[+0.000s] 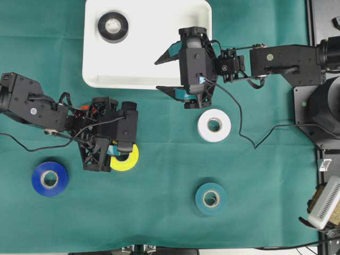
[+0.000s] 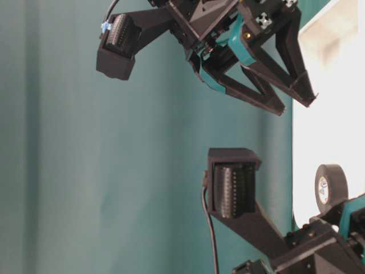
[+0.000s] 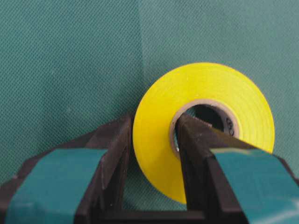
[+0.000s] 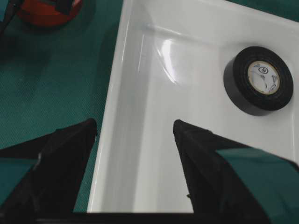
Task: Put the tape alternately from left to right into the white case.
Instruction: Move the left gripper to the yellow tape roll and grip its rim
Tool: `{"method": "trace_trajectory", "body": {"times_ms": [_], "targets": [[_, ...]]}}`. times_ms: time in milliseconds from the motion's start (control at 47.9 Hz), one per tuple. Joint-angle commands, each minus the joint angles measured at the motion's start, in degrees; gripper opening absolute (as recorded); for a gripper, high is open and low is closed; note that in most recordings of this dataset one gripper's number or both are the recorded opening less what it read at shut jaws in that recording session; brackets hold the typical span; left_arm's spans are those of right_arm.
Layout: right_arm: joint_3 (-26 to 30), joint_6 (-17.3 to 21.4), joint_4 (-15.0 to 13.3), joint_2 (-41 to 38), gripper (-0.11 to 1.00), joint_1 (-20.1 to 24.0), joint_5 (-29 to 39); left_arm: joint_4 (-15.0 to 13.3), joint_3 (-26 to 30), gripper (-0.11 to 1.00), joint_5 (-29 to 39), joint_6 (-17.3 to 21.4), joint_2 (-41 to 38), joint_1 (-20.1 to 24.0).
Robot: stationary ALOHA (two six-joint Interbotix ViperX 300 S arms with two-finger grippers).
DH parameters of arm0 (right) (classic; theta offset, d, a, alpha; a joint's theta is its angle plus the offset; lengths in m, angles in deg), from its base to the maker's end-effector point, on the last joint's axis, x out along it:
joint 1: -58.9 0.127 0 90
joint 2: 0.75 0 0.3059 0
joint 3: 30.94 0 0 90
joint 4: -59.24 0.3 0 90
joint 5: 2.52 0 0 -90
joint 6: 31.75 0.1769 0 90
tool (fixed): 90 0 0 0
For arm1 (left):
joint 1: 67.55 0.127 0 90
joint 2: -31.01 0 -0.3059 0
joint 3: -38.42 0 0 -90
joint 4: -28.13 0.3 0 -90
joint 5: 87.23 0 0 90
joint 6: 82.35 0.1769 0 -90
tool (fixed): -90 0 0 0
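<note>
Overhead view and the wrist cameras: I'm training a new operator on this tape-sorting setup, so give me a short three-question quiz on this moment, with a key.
1. True or false: the black roll already lies inside the white case.
2. How does the left gripper hold the yellow roll? A) around the whole roll from outside; B) one finger through the core, one outside the ring; C) not touching it.
3. Fill in: the right gripper stands open at the near edge of the ____.

Key: 1 true. 2 B. 3 white case. The white roll, teal roll and blue roll lie on the green cloth.
</note>
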Motion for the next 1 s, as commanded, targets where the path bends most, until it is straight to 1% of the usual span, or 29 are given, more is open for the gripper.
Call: {"method": "trace_trajectory", "body": {"times_ms": [0, 209, 418, 564, 814, 981], "targets": [[0.6, 0.1, 0.0, 1.4, 0.70, 0.2, -0.5, 0.2, 1.0, -0.03, -0.2, 0.0, 2.5, 0.3], [0.6, 0.1, 0.0, 1.4, 0.70, 0.2, -0.5, 0.2, 0.9, -0.03, 0.4, -0.1, 5.3, 0.3], [0.6, 0.1, 0.0, 1.4, 0.70, 0.1, -0.4, 0.2, 1.3, -0.03, 4.0, 0.1, 9.7, 0.3], [0.7, 0.1, 0.0, 1.4, 0.70, 0.1, -0.4, 0.2, 1.3, -0.03, 4.7, 0.2, 12.0, 0.3], [0.6, 0.1, 0.0, 1.4, 0.70, 0.2, -0.4, 0.3, 1.2, -0.03, 4.8, 0.3, 12.6, 1.1], [0.7, 0.1, 0.0, 1.4, 0.70, 0.2, -0.3, 0.3, 1.3, -0.03, 5.6, 0.6, 12.7, 3.1]]}}
